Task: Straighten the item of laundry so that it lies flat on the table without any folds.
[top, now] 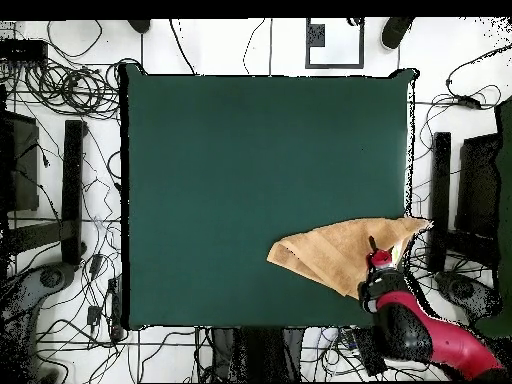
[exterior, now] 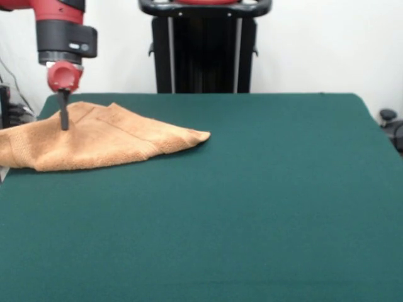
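The light orange-tan towel point(exterior: 94, 138) lies folded over on itself in a rough wedge at the far left of the green table point(exterior: 264, 189). Its point faces the table's middle and its left end reaches the table's edge. In the overhead view the towel point(top: 335, 255) sits at the table's point(top: 250, 170) lower right, with one corner past the right edge. My gripper point(exterior: 63, 128) comes down at a slant onto the towel's far left part. Its fingers are together as one thin dark bar with the tips in the cloth. It also shows in the overhead view point(top: 372, 243). The care label is hidden.
The black pedestal point(exterior: 204, 50) stands behind the table's far edge. Cables and black stands point(top: 70, 180) lie on the floor around the table. A dark object point(exterior: 389, 119) sits beyond the table's right edge.
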Available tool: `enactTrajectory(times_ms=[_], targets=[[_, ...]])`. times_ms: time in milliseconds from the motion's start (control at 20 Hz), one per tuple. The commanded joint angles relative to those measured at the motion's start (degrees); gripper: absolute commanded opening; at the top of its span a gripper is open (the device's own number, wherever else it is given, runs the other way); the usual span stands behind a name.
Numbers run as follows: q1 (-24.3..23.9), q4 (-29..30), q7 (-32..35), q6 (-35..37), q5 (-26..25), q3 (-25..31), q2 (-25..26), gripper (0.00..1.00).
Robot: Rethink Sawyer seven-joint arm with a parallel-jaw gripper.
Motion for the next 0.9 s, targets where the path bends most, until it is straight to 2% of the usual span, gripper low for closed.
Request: enactTrajectory(times_ms=[50,300,600,900], targets=[[5.3,-1.7,1.6,-2.3,-0.3,-1.5,1.8,1.0],[5.5,-3.0,1.5,-3.2,-1.0,-1.7,3.3,1.0],[1.7,-1.2,0.3,1.6,-1.8,2.6,0.5,1.0],[2.8,-3.0,-0.1,0.7,-2.0,1.6,2.2,1.0]])
